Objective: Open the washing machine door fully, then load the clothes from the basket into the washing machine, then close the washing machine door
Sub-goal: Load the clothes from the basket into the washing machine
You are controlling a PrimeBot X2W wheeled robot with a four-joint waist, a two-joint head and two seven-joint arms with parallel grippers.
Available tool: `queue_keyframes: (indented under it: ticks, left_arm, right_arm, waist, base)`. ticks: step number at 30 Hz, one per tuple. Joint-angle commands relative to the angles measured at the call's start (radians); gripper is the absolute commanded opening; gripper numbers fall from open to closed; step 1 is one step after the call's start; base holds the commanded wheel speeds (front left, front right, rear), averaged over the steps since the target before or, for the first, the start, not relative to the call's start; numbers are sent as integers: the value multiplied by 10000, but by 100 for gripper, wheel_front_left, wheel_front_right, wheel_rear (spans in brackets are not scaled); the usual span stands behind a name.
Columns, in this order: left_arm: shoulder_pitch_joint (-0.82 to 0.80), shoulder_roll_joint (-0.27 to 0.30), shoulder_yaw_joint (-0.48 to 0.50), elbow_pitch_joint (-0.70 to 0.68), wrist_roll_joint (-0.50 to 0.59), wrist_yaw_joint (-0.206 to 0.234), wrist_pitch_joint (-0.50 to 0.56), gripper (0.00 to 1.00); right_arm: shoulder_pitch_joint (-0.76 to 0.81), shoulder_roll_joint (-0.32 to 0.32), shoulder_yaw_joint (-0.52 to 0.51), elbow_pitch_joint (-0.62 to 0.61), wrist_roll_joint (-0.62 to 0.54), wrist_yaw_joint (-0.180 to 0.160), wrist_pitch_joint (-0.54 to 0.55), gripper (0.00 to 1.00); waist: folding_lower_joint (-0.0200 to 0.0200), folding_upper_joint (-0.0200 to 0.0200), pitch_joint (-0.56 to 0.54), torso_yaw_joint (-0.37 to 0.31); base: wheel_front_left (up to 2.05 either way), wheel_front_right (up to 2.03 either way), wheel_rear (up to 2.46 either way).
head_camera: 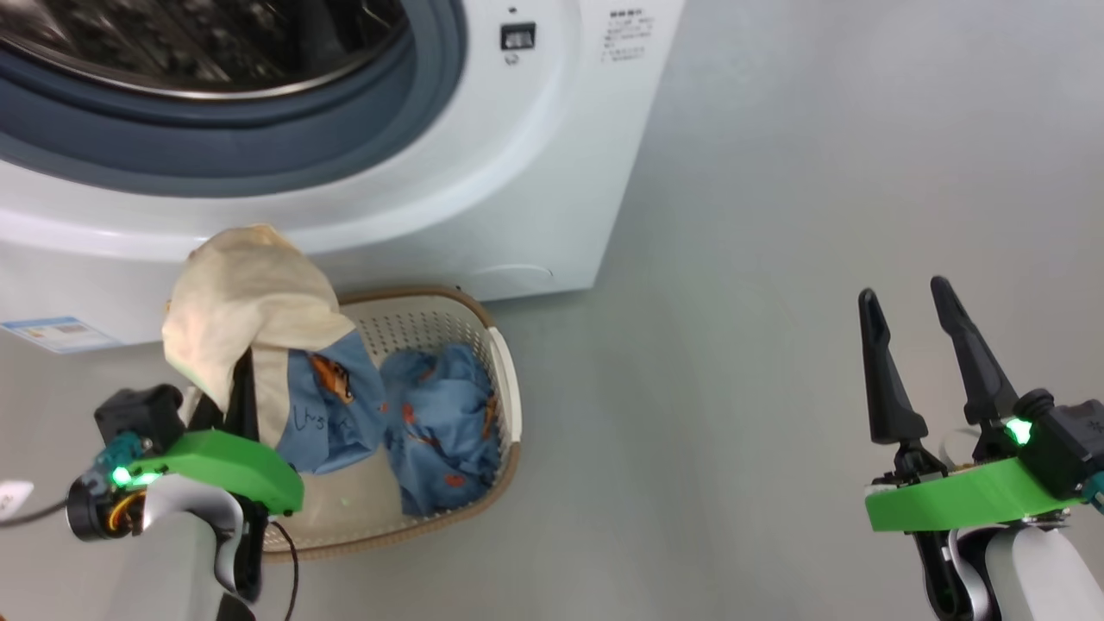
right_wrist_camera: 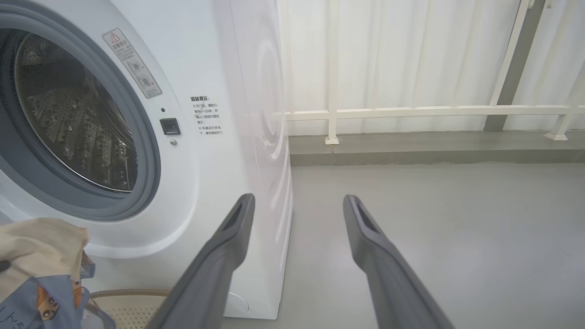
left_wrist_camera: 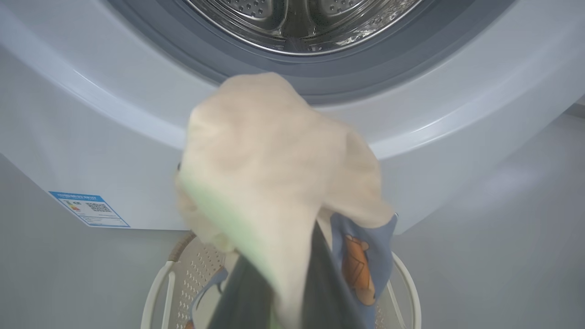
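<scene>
The white washing machine (head_camera: pixel 535 172) fills the upper left, its steel drum (head_camera: pixel 198 43) and grey-blue gasket (head_camera: pixel 362 129) uncovered; its door is out of view. Below it on the floor stands the cream basket (head_camera: pixel 509 371). My left gripper (head_camera: pixel 241 384) is shut on a cream and light-blue piece of the clothes (head_camera: pixel 250 293), lifted above the basket's left end and hanging before the washer's front (left_wrist_camera: pixel 265 151); the fabric hides the fingertips. A second blue bear-print piece (head_camera: pixel 444 423) lies in the basket. My right gripper (head_camera: pixel 903 291) stands open and unladen, far to the right over the floor.
A blue label sticker (head_camera: pixel 52 332) marks the washer's lower left front. Grey floor (head_camera: pixel 776 259) spreads to the washer's right. The right wrist view shows a white railing (right_wrist_camera: pixel 411 112) and pale curtains behind a low step.
</scene>
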Motion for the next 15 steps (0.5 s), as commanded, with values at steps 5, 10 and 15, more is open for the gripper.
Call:
queue_keyframes:
  ticks: [5,10,15]
  left_arm:
    - [788,10,605,-1492,366,-34,-134,0]
    - [1499,-189,849,-2636,616,-51,-135,0]
    - [2178,-334,1049,-3669,746,-60,-135,0]
  right_arm:
    - [343,-203,98,-202,-101,44,-78,100]
    - [672,-230,5,-194,-106,44,-78,100]
    - [971,-239,-105,-193,-103,44,-78,100]
  waist:
    - [2,0,-849,481]
    - [2,0,-1248,571]
    - [2,0,-1579,623]
  base:
    - [0,0,0]
    - [0,0,0]
    - [0,0,0]
